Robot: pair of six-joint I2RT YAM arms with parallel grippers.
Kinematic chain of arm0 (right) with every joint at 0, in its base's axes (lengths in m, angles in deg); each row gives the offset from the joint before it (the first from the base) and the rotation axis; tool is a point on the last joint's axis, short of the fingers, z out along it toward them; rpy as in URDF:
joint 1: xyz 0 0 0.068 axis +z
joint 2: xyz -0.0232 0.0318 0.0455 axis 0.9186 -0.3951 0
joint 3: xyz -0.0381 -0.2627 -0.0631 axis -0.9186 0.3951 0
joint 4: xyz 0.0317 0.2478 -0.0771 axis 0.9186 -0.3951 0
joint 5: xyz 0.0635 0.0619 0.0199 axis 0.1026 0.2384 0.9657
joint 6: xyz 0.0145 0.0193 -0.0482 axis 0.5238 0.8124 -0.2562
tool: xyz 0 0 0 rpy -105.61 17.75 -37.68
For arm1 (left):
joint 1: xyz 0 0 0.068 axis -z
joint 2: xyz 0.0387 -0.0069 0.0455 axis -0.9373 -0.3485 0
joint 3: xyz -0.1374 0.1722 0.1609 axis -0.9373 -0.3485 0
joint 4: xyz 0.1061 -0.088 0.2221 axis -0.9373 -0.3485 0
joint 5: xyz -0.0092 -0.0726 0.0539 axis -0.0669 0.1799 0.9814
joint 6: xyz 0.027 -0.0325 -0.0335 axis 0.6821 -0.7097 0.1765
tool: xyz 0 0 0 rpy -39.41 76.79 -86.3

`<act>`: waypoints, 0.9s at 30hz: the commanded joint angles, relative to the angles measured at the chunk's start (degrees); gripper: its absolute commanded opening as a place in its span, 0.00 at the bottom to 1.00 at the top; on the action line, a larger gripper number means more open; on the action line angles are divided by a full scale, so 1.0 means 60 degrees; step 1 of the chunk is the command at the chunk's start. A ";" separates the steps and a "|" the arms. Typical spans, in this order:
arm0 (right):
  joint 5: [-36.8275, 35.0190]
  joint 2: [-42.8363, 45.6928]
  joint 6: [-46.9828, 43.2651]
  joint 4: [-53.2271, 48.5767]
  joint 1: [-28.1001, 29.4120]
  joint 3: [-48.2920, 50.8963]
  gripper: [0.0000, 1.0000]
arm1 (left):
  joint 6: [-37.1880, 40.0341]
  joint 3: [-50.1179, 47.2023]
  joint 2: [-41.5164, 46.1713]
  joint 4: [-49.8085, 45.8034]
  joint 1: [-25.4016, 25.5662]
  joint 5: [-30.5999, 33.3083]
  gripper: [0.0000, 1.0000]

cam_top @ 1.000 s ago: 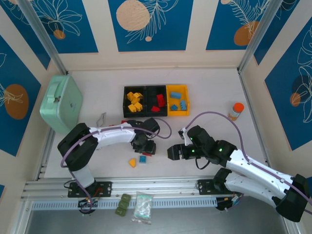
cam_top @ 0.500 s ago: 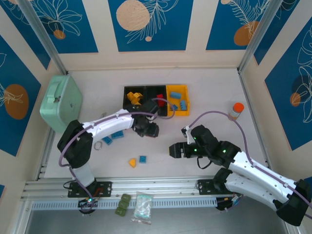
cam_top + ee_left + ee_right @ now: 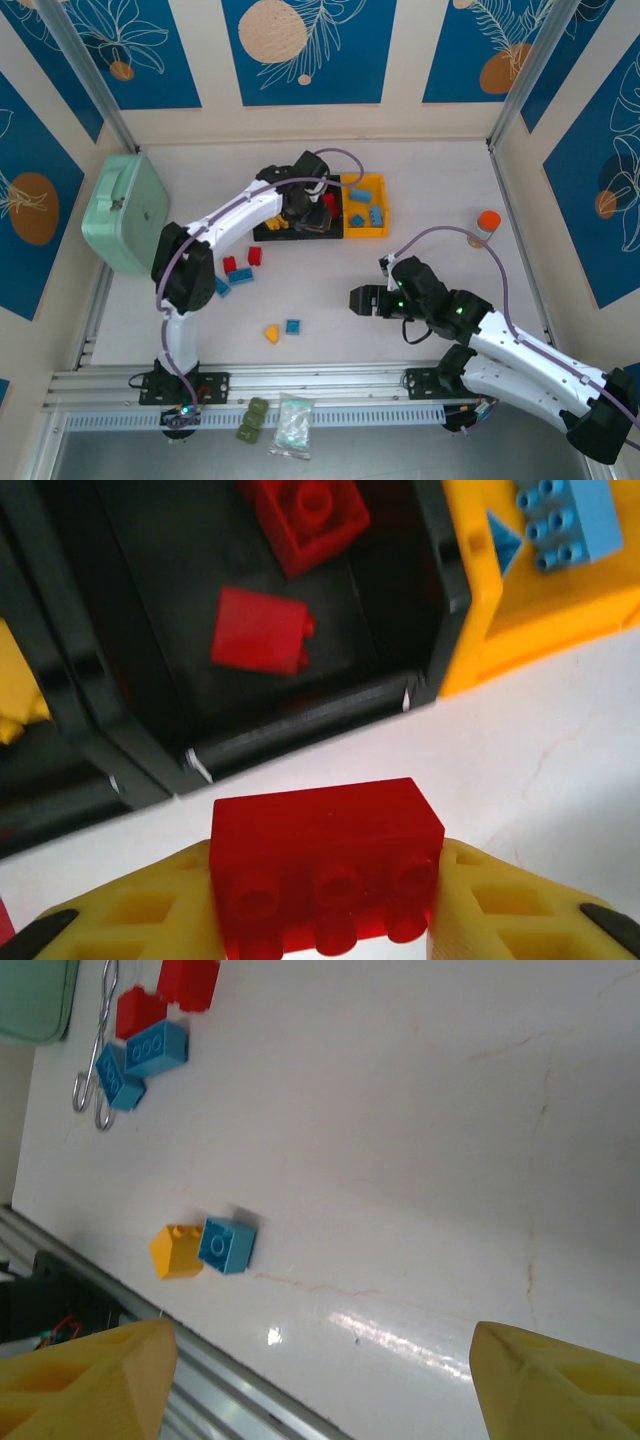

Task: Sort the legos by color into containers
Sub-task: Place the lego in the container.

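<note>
Jaws of left gripper (image 3: 325, 910) pinch a red lego (image 3: 325, 845) just short of the middle bin (image 3: 300, 730), far-centre of table (image 3: 430, 190). Right gripper (image 3: 320, 1380) gapes empty. Drop-off step; next, likely nudge forward over bin, release.

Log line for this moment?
left gripper: shut on red lego | location: at middle black bin | right gripper: open, empty
</note>
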 commanded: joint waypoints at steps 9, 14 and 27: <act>-0.0695 -0.0423 0.0287 0.0183 -0.0096 -0.0462 0.77 | 0.1034 0.3919 -0.2602 -0.1792 -0.0470 0.1158 0.43; -0.0754 -0.0188 0.0466 0.0128 -0.0089 -0.0349 0.77 | 0.1189 0.5037 -0.3450 -0.2253 -0.0626 0.1099 0.45; -0.0697 -0.0398 0.0447 0.0152 -0.0075 -0.0461 0.77 | 0.1308 0.5192 -0.3581 -0.2200 -0.0606 0.1027 0.64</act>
